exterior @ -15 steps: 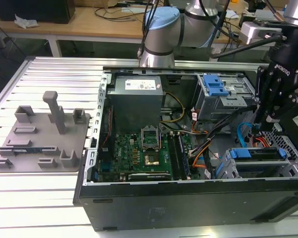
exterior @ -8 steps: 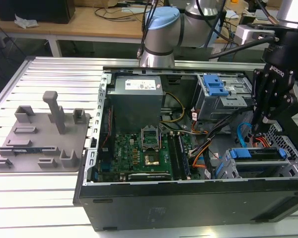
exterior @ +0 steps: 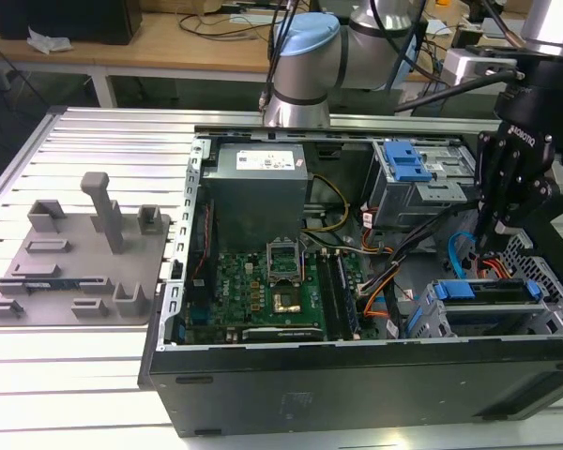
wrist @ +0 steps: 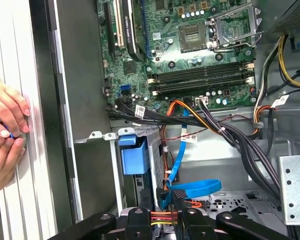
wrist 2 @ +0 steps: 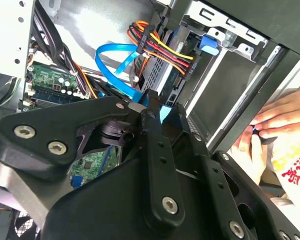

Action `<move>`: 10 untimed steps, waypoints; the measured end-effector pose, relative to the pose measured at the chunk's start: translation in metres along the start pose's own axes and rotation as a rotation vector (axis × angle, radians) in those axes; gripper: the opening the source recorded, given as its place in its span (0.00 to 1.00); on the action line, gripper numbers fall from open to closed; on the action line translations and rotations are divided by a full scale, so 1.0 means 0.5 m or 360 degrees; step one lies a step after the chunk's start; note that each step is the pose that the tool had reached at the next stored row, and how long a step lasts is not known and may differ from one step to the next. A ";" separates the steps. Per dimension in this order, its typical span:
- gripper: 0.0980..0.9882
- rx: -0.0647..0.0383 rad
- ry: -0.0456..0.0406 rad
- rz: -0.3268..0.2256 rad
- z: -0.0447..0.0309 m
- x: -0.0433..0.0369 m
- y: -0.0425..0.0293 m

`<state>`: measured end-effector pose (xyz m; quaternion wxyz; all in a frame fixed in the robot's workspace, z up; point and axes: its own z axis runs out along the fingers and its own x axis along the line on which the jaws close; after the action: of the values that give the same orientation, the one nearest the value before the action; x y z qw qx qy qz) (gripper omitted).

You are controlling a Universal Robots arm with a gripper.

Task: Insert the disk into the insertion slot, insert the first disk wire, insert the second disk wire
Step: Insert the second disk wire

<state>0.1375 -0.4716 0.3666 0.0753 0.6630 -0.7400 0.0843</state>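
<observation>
The disk [exterior: 485,290], in its blue carrier, lies inside the insertion slot [exterior: 547,278], the mesh-sided grey cage at the case's lower right in the exterior view. My gripper [exterior: 495,240] reaches down just behind that cage. In both wrist views its black fingers [wrist: 136,218] are part open at the end of a flat blue wire [wrist: 196,187] that loops up beside the disk [wrist 2: 160,75]. A red, yellow and orange wire bundle [wrist 2: 160,47] runs to the disk's end; I cannot tell whether it is seated. The carrier's blue tab [wrist: 134,156] sits at the cage mouth.
The open computer case [exterior: 263,366] holds a green motherboard [exterior: 272,281], a grey power supply [exterior: 258,178] and a taller cage with a blue latch [exterior: 408,169]. A person's hands [wrist: 5,130] rest at the case's outer edge. A grey fixture plate [exterior: 75,272] lies outside the case.
</observation>
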 end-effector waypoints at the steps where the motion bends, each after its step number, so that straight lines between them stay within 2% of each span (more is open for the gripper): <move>1: 0.23 0.0000 0.0000 0.0000 0.001 0.000 0.000; 10: 0.23 -0.0008 0.0001 -0.0001 0.007 -0.002 0.000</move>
<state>0.1375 -0.4715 0.3632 0.0772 0.6629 -0.7401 0.0828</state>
